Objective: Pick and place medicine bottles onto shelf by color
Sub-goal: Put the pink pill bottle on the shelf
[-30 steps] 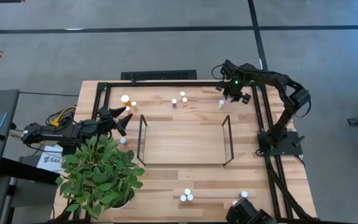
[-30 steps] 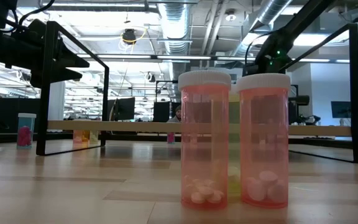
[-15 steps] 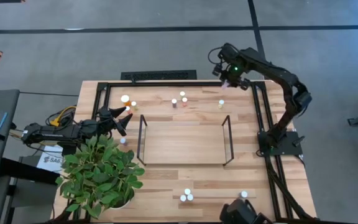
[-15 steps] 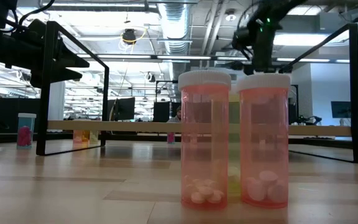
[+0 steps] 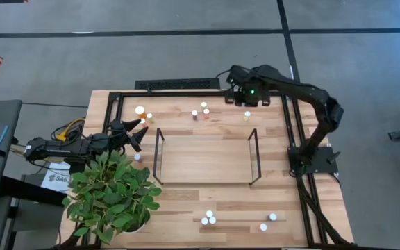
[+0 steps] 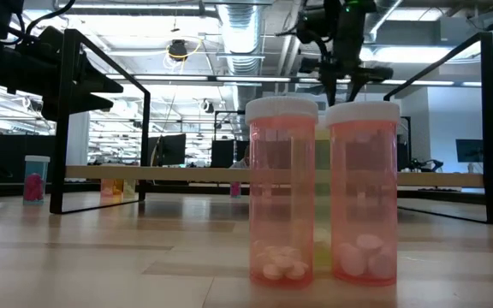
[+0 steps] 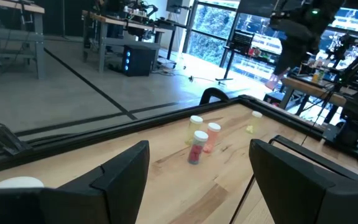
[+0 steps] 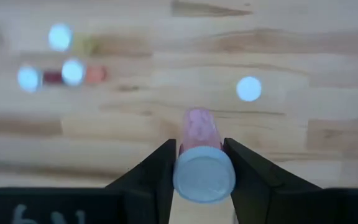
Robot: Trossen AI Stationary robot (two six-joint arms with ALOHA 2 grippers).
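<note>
My right gripper hangs high over the table's far edge, shut on a pink medicine bottle with a white cap. A lone bottle stands on the table below it, and three more stand farther left. The shelf, a light-wood stretch between two black wire ends, lies mid-table. My left gripper waits open at the table's left, level, with nothing between its fingers. Two orange bottles stand near the front edge. My right gripper pinches the pink bottle at its white cap between its two fingers, one on either side. The fingers come from above, pointing down. The bottle hangs upright below them, lifted clear of the table.
A leafy potted plant fills the near left corner beside my left arm. A black frame runs round the table. More bottles stand at the far left and along the near edge.
My right gripper has risen from the table near the far right and swung toward the table's left along the far edge, rolling as it went. The pink bottle has come up with it, lifted clear. The lone bottle beneath has stayed put.
</note>
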